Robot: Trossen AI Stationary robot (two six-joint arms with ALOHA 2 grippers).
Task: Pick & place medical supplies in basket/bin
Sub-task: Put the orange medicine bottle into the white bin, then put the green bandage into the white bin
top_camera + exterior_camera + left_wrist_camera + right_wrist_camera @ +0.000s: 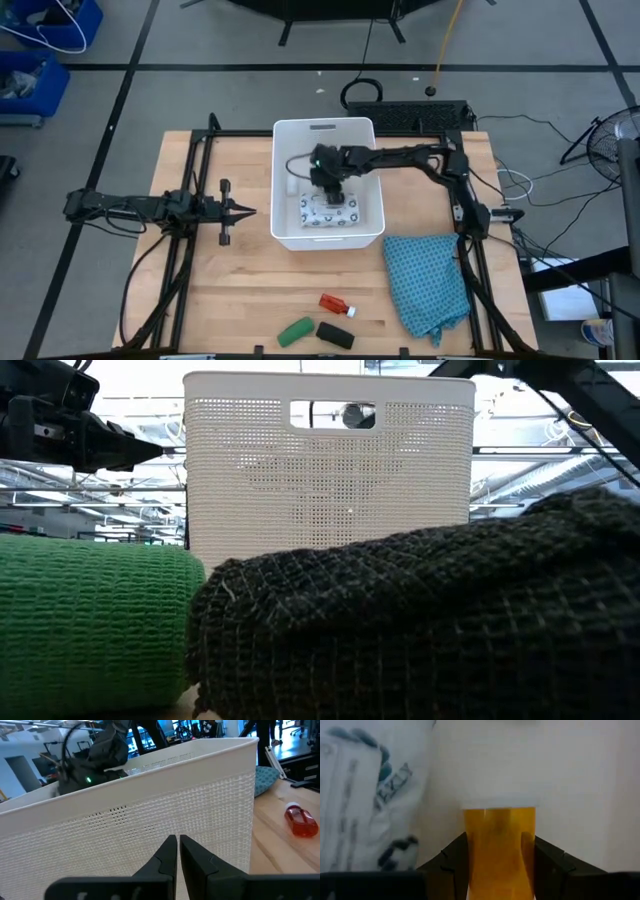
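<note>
My right gripper (pixel 328 188) reaches down into the white tub (pixel 281 232) and is shut on the orange vial (pixel 499 845). The white printed packet (pixel 331 212) lies flat on the tub floor beside it, also seen as the packet (pixel 367 795) in the right wrist view. The red tube with white cap (pixel 336 303), the green oblong (pixel 295 331) and the black oblong (pixel 336 335) lie on the table near its near edge. My left gripper (pixel 248 210) waits shut, just left of the tub wall (pixel 150 815). My right gripper pinches the orange vial's body (pixel 499 835) between its two fingers (pixel 455 860), one on each side. It comes from above, pointing down into the tub, with the fingers along the vial. The vial's white end (pixel 500 800) sticks out past the fingertips toward the tub floor.
A teal checked cloth (pixel 425 280) lies on the table's right side near the right arm's base. In the low view the green oblong (pixel 90 625) and black oblong (pixel 420 620) fill the foreground before the tub (pixel 330 460). Bare wood lies left of the tub.
</note>
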